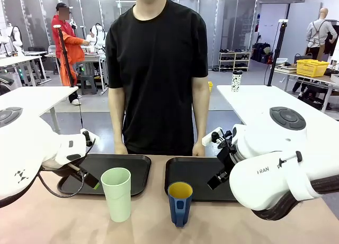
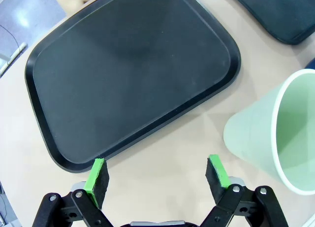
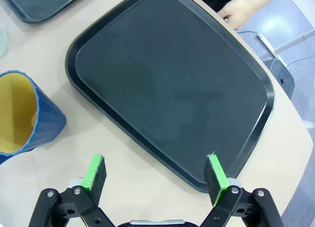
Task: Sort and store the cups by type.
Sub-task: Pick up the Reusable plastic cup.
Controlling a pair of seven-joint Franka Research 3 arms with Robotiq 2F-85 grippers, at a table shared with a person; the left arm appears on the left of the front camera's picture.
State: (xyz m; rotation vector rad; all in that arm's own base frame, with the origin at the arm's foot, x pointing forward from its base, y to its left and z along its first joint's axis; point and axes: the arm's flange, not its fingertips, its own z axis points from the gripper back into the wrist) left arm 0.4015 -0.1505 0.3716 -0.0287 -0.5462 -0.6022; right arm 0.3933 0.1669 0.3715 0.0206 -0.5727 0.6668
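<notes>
Front view: tumbler stands upright on the worktop, lower centre-left, just in front of the left tray. Mug stands upright at lower centre, in front of the right tray, handle apparently toward the camera. Left fingers hang at the left tray's near corner and right fingers over the right tray. Neither touches a cup.

Left wrist view: left fingers spread, empty, above bare worktop by the tray rim. Tumbler at right edge of frame, outside the gap.

Right wrist view: right fingers spread, empty, over the tray's near rim. Mug at left edge, outside the gap.

Risks, judged:
- The tumbler is tall and likely light, so a finger clipping its wall sideways could tip it.
- The mug's handle may block a finger.
- The cups stand near each other, so both arms reaching together could collide.
</notes>
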